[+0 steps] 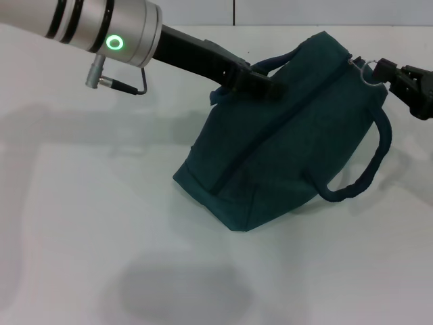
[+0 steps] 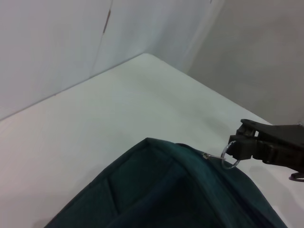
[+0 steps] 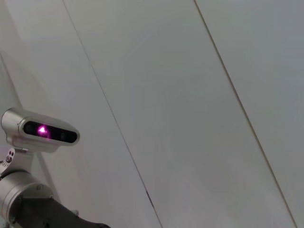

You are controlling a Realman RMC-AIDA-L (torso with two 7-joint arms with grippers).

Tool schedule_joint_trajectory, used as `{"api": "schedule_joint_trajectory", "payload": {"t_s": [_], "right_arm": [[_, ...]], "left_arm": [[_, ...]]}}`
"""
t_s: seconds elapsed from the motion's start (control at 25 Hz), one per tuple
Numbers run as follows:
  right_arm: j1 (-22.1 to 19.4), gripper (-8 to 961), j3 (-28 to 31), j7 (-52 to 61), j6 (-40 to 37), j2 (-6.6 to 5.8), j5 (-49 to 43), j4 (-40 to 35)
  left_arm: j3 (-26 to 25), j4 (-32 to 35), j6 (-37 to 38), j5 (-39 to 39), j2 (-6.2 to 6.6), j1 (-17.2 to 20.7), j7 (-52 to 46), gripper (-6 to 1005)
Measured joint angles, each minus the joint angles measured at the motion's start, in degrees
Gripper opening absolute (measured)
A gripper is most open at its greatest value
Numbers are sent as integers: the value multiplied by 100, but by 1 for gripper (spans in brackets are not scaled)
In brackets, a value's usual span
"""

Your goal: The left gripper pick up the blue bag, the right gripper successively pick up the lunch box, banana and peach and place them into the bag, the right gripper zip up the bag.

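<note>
While your left gripper (image 1: 260,82) clamps the soft teal blue bag (image 1: 284,142) near the tabletop's (image 1: 88,223) far edge, your right gripper (image 1: 382,71) pinches its silver ring pull (image 1: 369,73).

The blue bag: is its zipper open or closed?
Closed, it appears: the blue bag shows no gap on top, and the right hand holds its ring pull at the end.

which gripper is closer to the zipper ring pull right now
Right. The right gripper pinches the silver ring pull at the blue bag's far end; the left gripper holds the bag's top, farther along.
</note>
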Motion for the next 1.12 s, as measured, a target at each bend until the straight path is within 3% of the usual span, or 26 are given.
{"api": "schedule_joint_trajectory", "payload": {"t_s": [0.44, 0.76, 1.0, 1.12], "right_arm": [[-102, 15, 16, 0, -8, 0, 138, 4], [-136, 15, 12, -5, -147, -1, 210, 15], [-136, 15, 11, 0, -639, -8, 353, -28], [-137, 15, 45, -15, -524, -36, 514, -18]], "left_arm": [[47, 38, 28, -49, -18, 0, -16, 392], [21, 91, 244, -344, 21, 123, 2, 44], [-173, 99, 726, -674, 186, 230, 8, 44], [-286, 102, 835, -692, 239, 284, 15, 43]]}}
